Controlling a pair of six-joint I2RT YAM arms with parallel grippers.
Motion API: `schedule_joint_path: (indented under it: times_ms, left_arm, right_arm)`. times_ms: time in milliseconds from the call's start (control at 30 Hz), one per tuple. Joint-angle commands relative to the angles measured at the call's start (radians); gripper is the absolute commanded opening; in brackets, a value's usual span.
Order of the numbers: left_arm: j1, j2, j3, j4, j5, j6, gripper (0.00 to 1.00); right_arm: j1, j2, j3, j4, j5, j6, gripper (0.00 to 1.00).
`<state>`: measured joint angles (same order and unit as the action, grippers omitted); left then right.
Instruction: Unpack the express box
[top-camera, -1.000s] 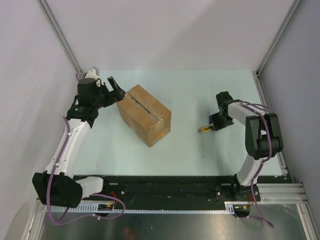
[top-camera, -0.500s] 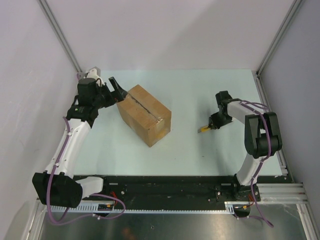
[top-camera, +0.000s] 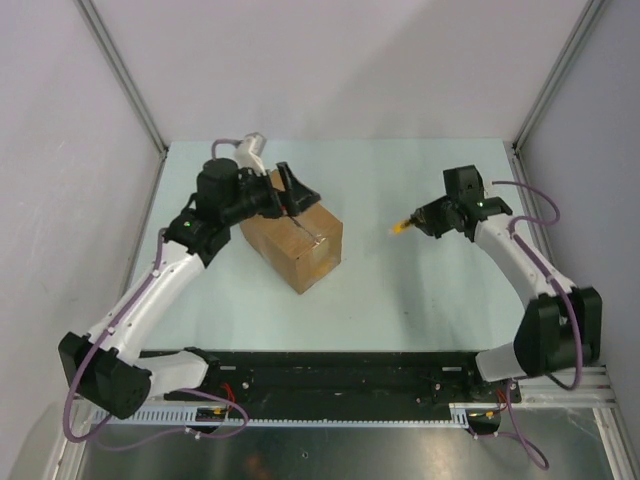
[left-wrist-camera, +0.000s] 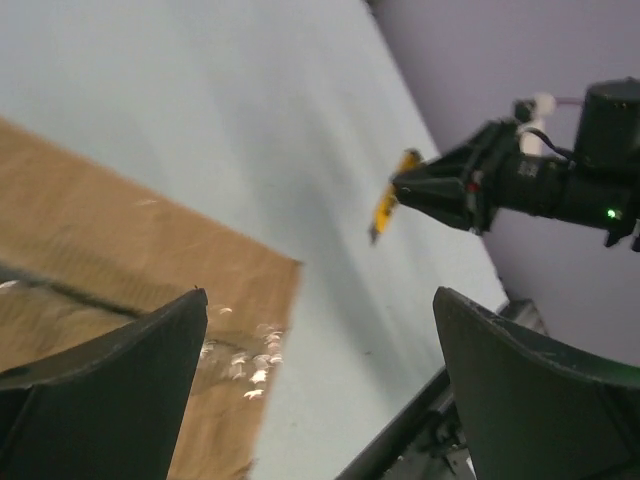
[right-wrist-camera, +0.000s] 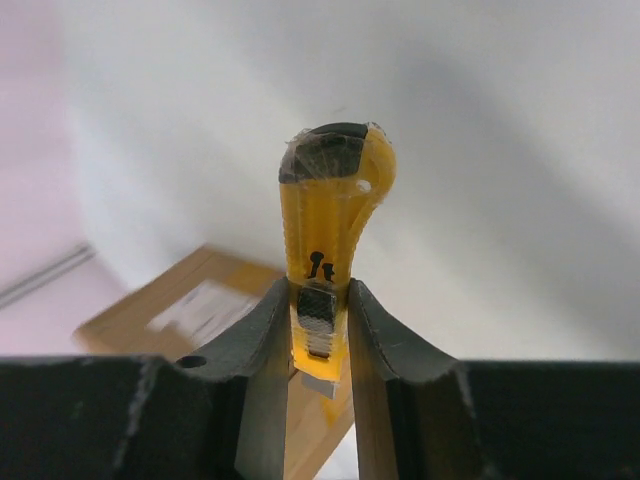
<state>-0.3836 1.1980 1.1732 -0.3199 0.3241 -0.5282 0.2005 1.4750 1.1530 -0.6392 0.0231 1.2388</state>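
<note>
knife (right-wrist-camera: 330, 215) clamped in right gripper (right-wrist-camera: 320, 300); left gripper (top-camera: 290, 188) spread wide, empty, over express box (top-camera: 305, 250). bring it toward nine o'clock, cut shallow along seam (top-camera: 300, 222).

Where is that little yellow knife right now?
The yellow knife is pinched in the right gripper, on the right side of the top view, apart from the express box to its left.

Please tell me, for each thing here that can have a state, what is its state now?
express box: closed, top flaps shut along the centre seam.
yellow utility knife: gripped, held in the air.
left tool: open, above the express box, holding nothing.
right tool: shut on the yellow utility knife.
</note>
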Motion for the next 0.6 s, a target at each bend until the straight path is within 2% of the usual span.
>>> schedule_joint_path:
  times_ms: [0, 267, 567]
  left_arm:
    - [-0.135, 0.018, 0.025, 0.209, 0.010, -0.053, 1.00]
    - [-0.285, 0.113, 0.051, 0.309, 0.000, 0.043, 1.00]
    - [-0.362, 0.175, 0.043, 0.465, -0.008, -0.013, 0.98]
  right_arm:
    - [0.065, -0.130, 0.034, 0.131, -0.090, 0.076, 0.00]
    - [0.111, -0.237, 0.034, 0.276, -0.204, 0.091, 0.00]
    - [0.131, -0.331, 0.034, 0.357, -0.204, 0.097, 0.00]
